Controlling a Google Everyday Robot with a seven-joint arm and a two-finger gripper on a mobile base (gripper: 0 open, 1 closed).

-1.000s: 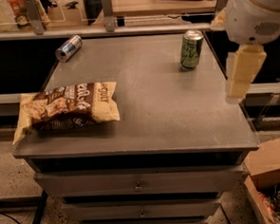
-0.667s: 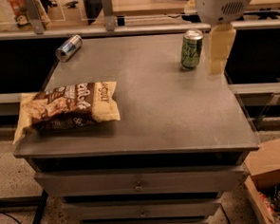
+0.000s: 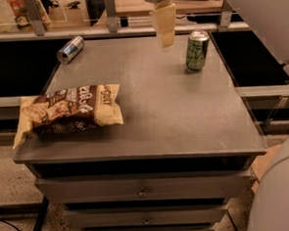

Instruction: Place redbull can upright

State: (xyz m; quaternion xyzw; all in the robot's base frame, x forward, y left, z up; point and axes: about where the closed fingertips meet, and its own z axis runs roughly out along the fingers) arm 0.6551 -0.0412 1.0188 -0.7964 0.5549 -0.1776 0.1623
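The redbull can [image 3: 70, 49], slim and silver-and-blue, lies on its side at the far left corner of the grey cabinet top [image 3: 163, 106]. My gripper [image 3: 164, 28] hangs over the far middle of the top, well to the right of that can and just left of the green can [image 3: 197, 51]. Its pale fingers point down and nothing shows between them.
A wider green can stands upright at the far right. A brown-and-cream snack bag [image 3: 68, 111] lies flat at the front left. Drawers [image 3: 141, 188] sit below the top. A railing and shelves run behind the cabinet. My arm's white body fills the right edge.
The gripper has swung left across the back of the cabinet, from beyond the right edge past the green can to the far middle. The cans and bag have not moved.
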